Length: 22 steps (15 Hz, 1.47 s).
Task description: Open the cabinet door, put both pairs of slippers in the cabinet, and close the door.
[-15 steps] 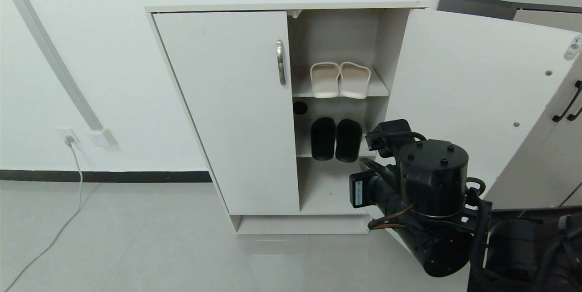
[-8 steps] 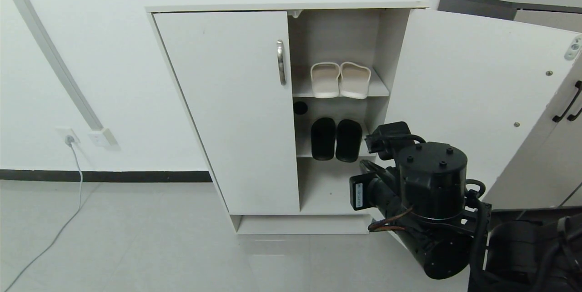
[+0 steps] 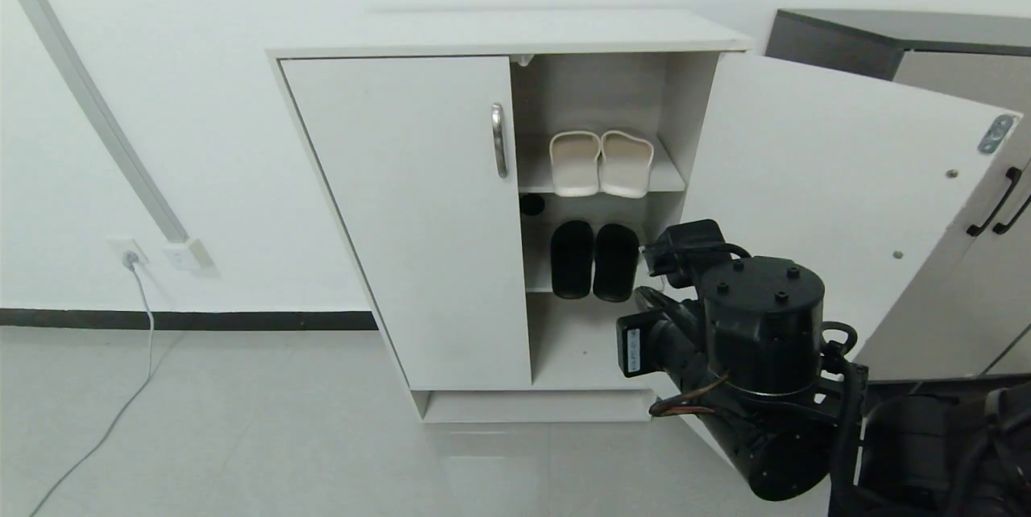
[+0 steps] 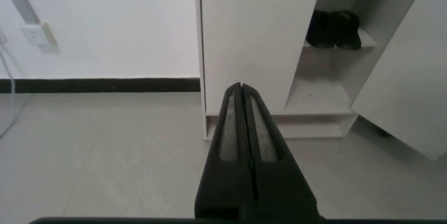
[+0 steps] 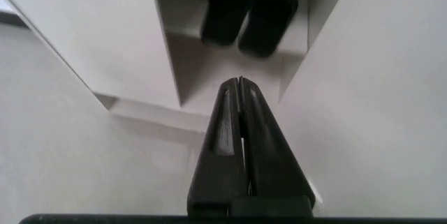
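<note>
Change: whole head view has shifted, so the camera moved; both pairs sit on the same shelves as before.
White slippers [image 3: 601, 163]: upper shelf of the cabinet [image 3: 515, 30], side by side.
Black slippers [image 3: 594, 261]: shelf below, side by side.
Right door [image 3: 821, 195]: swung wide open; left door [image 3: 411, 211] shut.
Right hand [image 5: 239, 88]: pressed together, empty, low before the open compartment.
Left hand [image 4: 240, 91]: pressed together, empty, above the floor.
Progress: opening and stowing look done; closing the right door remains.

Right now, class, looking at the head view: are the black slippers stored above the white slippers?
No, the black slippers sit below the white slippers, not above them.
</note>
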Motion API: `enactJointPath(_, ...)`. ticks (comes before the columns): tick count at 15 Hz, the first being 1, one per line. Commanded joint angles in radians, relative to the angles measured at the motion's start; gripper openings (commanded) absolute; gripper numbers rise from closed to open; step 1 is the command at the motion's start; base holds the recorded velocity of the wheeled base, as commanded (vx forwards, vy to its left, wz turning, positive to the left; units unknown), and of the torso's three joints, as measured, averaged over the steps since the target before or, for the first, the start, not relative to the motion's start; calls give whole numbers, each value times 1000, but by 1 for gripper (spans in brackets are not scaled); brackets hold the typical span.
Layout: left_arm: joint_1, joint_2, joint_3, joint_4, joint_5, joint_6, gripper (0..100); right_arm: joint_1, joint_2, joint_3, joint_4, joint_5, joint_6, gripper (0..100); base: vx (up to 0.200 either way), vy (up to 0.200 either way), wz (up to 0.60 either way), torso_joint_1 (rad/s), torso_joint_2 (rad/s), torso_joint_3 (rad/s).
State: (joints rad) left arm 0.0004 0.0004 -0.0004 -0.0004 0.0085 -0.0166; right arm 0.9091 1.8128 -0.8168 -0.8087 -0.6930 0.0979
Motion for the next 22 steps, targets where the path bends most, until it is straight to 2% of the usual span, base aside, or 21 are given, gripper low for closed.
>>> enactJointPath(1, 0, 0, -1, 0, 1, 0, 0, -3, 2, 1, 2, 0, -1, 0, 0, 0, 0, 27, -525, -354)
enactJointPath(11, 0, 1, 0, 0, 1, 0, 0, -3, -1, 1, 0, -2, -3, 0, 0, 0, 0, 137, -471, -331)
enactJointPath(22, 0, 1, -1, 0, 1, 0, 0, -3, -7, 13, -1, 0, -7, 0, 0, 0, 0, 211, -517, -314)
